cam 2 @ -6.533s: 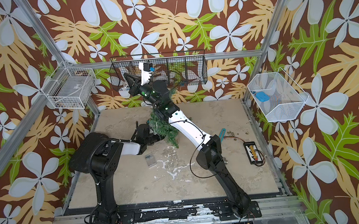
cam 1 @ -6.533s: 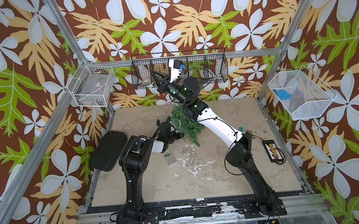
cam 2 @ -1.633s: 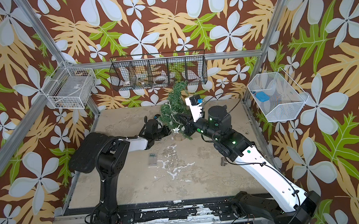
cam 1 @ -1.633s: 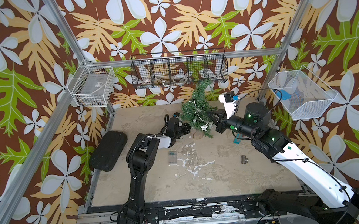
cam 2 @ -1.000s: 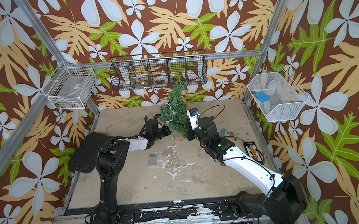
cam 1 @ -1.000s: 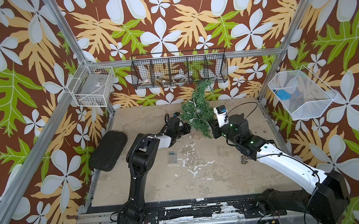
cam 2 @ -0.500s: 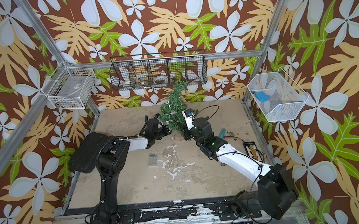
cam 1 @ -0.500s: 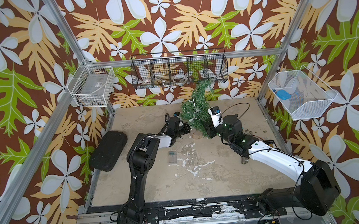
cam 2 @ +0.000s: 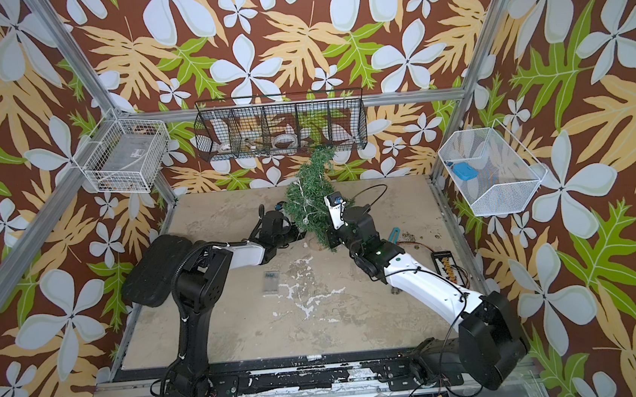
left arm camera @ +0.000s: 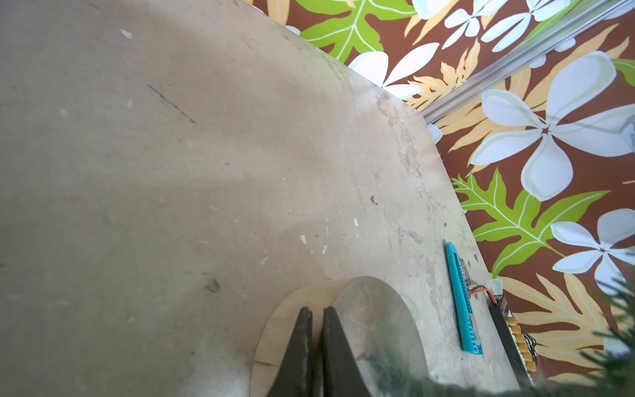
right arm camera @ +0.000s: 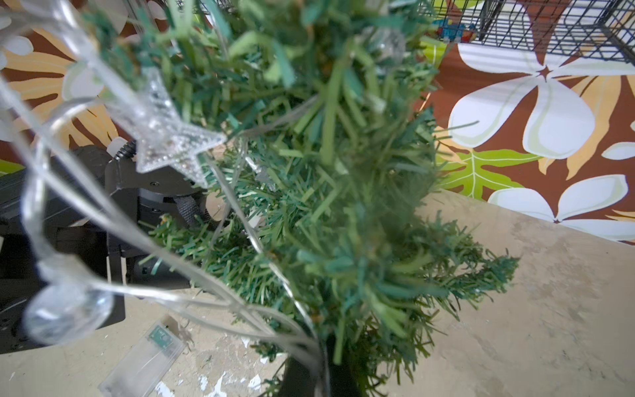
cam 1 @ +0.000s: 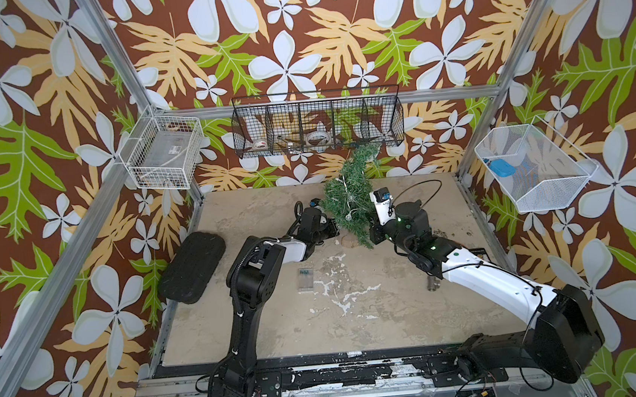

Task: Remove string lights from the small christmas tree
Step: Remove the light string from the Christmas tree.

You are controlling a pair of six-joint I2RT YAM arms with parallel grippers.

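A black oval pad lies at the far left edge of the desk. Next to the right is the clear, flat battery box, lying on the desk near the tree, with a small green board showing at one end. The left tool has its jaws all but together, tips on the round tan wooden base. I cannot tell whether it grips anything.

The small christmas tree stands at the back middle of the desk. Its needles are dark green and bristly, and its tip bends to the right below the black wire basket. The string lights are a thin silvery wire that loops loosely over the branches. The wire carries a clear star and a clear round bulb.

The right tool is pushed in among the middle branches. Its jaws are closed, pinching several strands of the wire. Farther right, a small grey pipe fitting lies on the desk.
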